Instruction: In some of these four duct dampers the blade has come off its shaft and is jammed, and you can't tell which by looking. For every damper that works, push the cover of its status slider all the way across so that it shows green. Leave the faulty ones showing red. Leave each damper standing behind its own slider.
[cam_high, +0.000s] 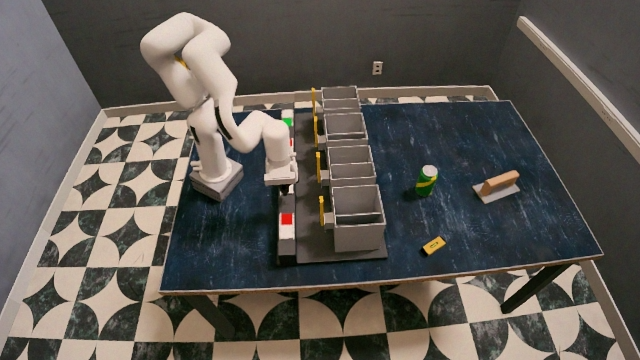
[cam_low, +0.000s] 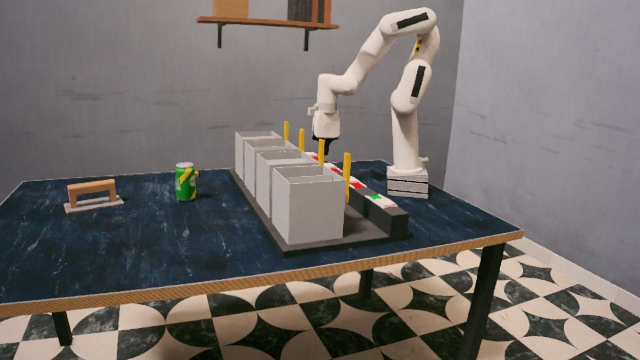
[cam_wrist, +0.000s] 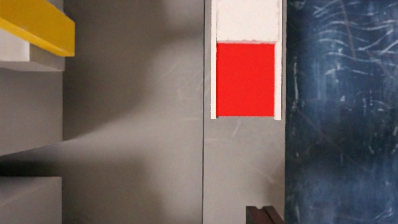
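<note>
Four grey open-topped dampers (cam_high: 357, 239) (cam_low: 315, 215) stand in a row, each with a yellow lever (cam_high: 321, 210) (cam_low: 347, 175) (cam_wrist: 50, 25) on the slider side. The slider nearest the top camera shows red (cam_high: 286, 219) (cam_wrist: 245, 80), its white cover at the outer end. In the exterior view, the two middle sliders also show red (cam_low: 357, 185), and the slider nearest that camera shows green (cam_low: 374, 197) (cam_high: 288, 122). My gripper (cam_high: 285, 191) (cam_low: 327, 151) (cam_wrist: 263, 215) is shut and empty, low over the dark rail between the first two sliders at the top view's end. Contact cannot be told.
The dampers and slider rail share a dark base (cam_high: 310, 250) (cam_low: 367, 232). A green can (cam_high: 426, 181) (cam_low: 185, 182), a yellow block (cam_high: 433, 245) and a wooden-handled tool (cam_high: 500, 184) (cam_low: 92, 191) stand or lie beyond the dampers, on the side away from the arm.
</note>
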